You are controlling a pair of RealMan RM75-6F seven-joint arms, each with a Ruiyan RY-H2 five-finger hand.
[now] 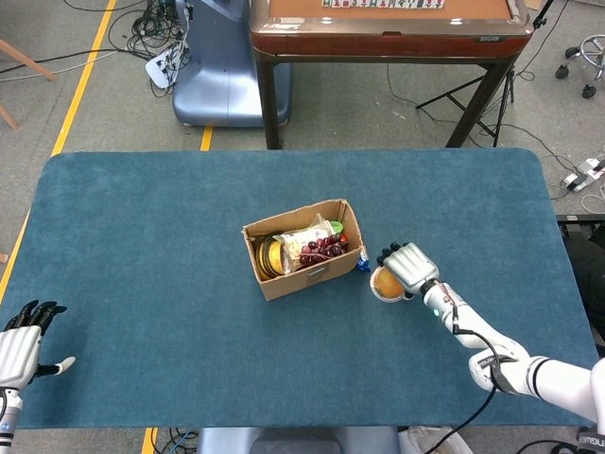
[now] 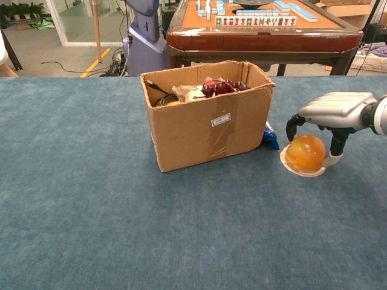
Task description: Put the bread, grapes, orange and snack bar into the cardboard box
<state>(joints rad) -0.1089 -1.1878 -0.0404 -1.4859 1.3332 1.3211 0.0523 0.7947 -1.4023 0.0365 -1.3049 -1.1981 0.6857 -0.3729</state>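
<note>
Resting on the blue table (image 1: 142, 246), the cardboard box (image 1: 304, 249) is found near the middle, slightly toward the right side, with its flaps open. Grapes (image 1: 324, 249) are seen lying on top of the contents inside the box, and in the chest view they (image 2: 221, 87) rise just above the rim of the box (image 2: 208, 121). A pale wrapped item, taken to be the bread (image 1: 302, 244), is seen under and beside the grapes. The remaining contents cannot be identified with certainty.

The orange (image 2: 305, 152) is noted on the table just beside the right end of the box, seated on a small white dish (image 2: 289, 165). The right hand (image 2: 329, 115) is positioned directly over the orange, fingers (image 2: 292, 125) curved down on the box side and the thumb down on the far side. The hand is spread around the fruit; firm contact is not evident, and the orange is observed resting on its dish. From the head view the same hand (image 1: 408, 266) covers only part of the orange (image 1: 386, 282).

A small blue packet (image 2: 269, 136) is seen on the table, touching the right wall of the box, between box and orange.

The left hand (image 1: 21, 345) is recorded at the near left corner of the table, released, fingers apart, nothing in it.
</note>
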